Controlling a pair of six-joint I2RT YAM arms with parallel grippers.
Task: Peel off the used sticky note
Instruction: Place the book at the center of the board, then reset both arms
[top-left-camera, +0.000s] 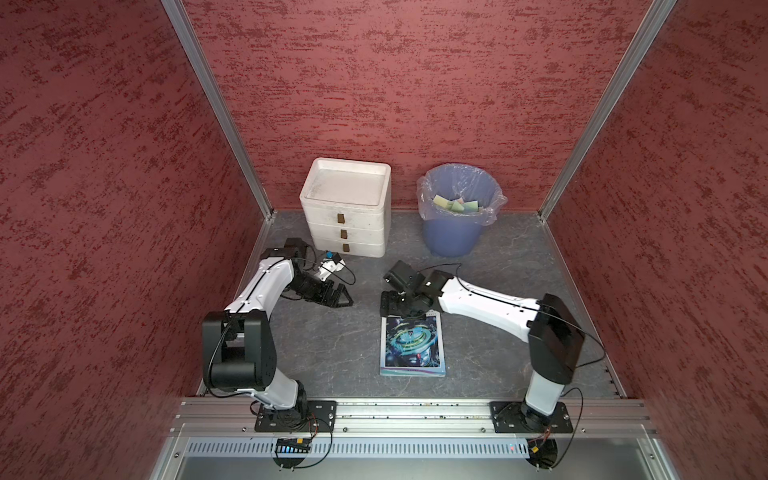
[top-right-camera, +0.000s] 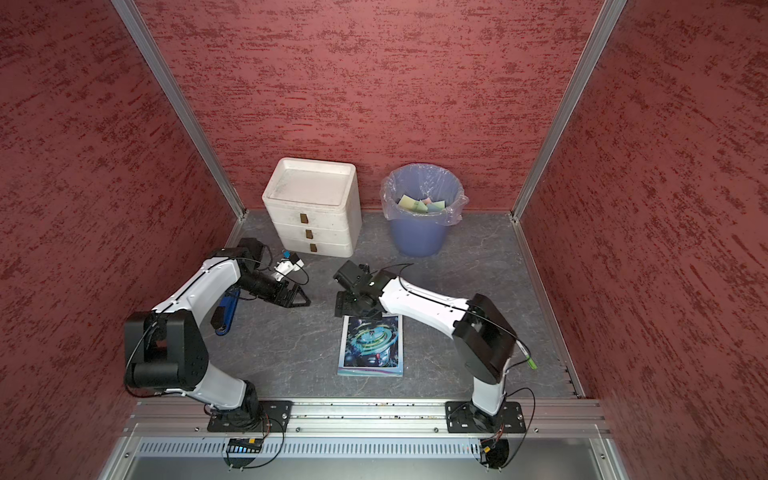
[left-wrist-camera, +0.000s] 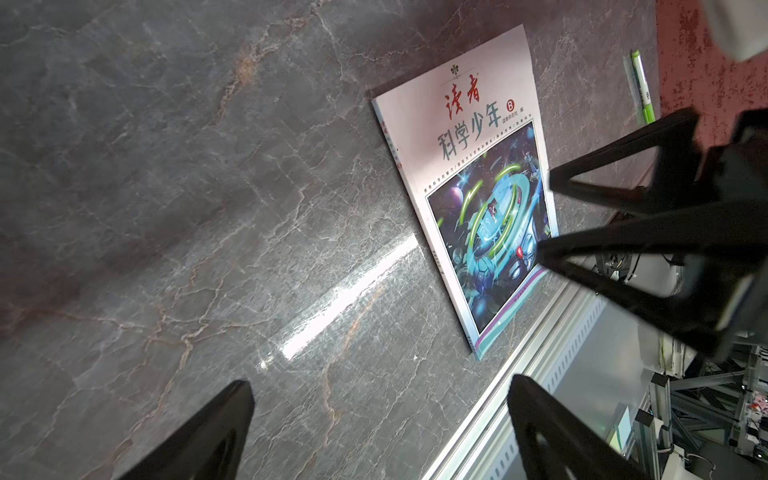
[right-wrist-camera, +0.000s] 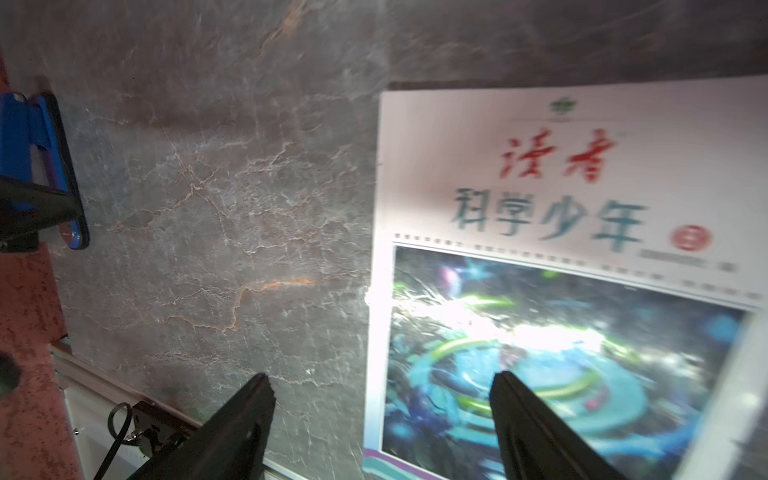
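A book (top-left-camera: 413, 347) (top-right-camera: 371, 347) with a space picture on its cover lies flat on the grey table. Its whole cover shows in the left wrist view (left-wrist-camera: 478, 187), and no sticky note shows on it. My right gripper (top-left-camera: 401, 309) (right-wrist-camera: 382, 377) hovers open over the book's far edge, one finger above the cover and one above the table. From the left wrist camera its fingers (left-wrist-camera: 615, 178) stand apart with nothing between them. My left gripper (top-left-camera: 343, 297) (left-wrist-camera: 382, 384) is open and empty over bare table, left of the book.
A blue bin (top-left-camera: 457, 237) with a plastic liner stands at the back right and holds several coloured paper notes (top-left-camera: 455, 205). A white drawer unit (top-left-camera: 347, 208) is at the back. A green pen (left-wrist-camera: 642, 87) lies by the right wall, and a blue object (top-right-camera: 227, 309) under the left arm.
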